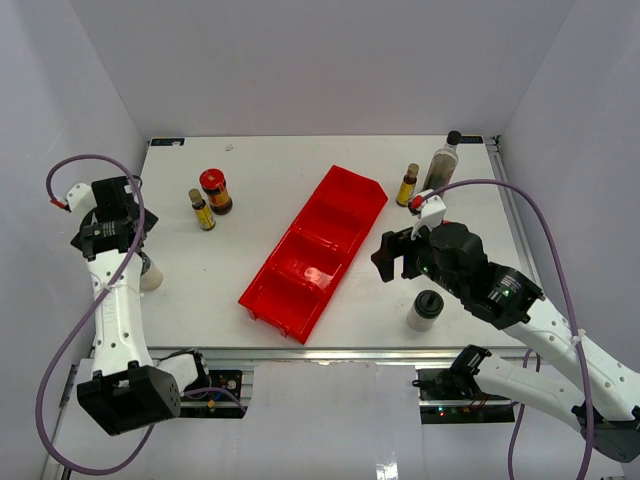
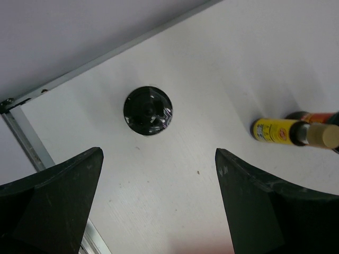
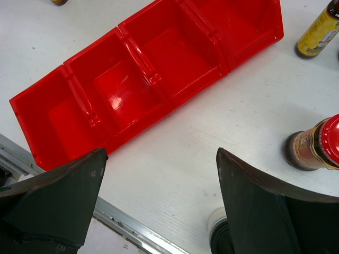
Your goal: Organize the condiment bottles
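My left gripper (image 1: 112, 230) (image 2: 159, 152) is open and empty, high above a black-lidded jar (image 2: 148, 111), which the arm partly hides in the top view (image 1: 151, 274). A slim yellow-labelled bottle (image 1: 202, 210) (image 2: 279, 131) and a red-lidded jar (image 1: 214, 190) stand at the back left. My right gripper (image 1: 392, 258) (image 3: 161, 152) is open and empty above bare table right of the red bin (image 1: 262, 294) (image 3: 32, 106). Another black-lidded jar (image 1: 425, 310) (image 3: 221, 239) stands just by its right finger. A second red-lidded jar (image 3: 318, 145), a yellow-labelled bottle (image 1: 408, 185) (image 3: 320, 32) and a tall dark-liquid bottle (image 1: 442, 160) stand at the back right.
The long red bin lies diagonally across the middle of the table, its four compartments holding nothing. The table's metal front rail (image 3: 132, 227) runs close below my right gripper. The left rail (image 2: 26, 143) is near my left gripper. White walls enclose the table.
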`<state>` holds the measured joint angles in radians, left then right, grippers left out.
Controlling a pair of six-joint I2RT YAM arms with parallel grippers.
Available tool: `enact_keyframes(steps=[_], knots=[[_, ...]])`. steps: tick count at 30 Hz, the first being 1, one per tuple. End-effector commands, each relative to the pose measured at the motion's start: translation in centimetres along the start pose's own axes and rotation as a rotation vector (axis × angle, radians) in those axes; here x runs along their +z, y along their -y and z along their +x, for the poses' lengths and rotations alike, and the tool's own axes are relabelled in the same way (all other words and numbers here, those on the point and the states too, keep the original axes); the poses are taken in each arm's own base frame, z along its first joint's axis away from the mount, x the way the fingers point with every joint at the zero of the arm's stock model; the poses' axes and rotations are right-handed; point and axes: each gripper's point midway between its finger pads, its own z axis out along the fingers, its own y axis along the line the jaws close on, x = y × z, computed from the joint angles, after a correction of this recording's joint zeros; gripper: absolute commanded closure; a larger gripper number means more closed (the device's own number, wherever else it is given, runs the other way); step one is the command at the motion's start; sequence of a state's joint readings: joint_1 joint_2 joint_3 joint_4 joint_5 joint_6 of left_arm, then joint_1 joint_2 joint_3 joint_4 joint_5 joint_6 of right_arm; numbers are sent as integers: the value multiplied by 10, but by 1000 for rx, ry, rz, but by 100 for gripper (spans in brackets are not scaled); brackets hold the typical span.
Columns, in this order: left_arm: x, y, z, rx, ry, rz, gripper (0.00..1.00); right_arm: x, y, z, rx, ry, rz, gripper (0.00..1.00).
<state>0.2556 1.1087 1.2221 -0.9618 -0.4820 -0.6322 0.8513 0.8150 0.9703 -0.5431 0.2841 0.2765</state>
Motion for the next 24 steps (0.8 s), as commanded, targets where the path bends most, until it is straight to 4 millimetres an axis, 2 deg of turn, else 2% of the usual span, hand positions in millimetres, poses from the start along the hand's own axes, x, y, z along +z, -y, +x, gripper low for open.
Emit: enact_keyframes(steps=[1,3,24], knots=[[13,-13,-13,-20,5,-17,2,3,-6,-10,-14,25,-23,10],[26,-22,-9,-44,-29,-24,2,4,-5,-9,-16,22,-21,10],[87,-28,34,-78,-138,-90,2,13,-10,-6,-24,9,-38,10]])
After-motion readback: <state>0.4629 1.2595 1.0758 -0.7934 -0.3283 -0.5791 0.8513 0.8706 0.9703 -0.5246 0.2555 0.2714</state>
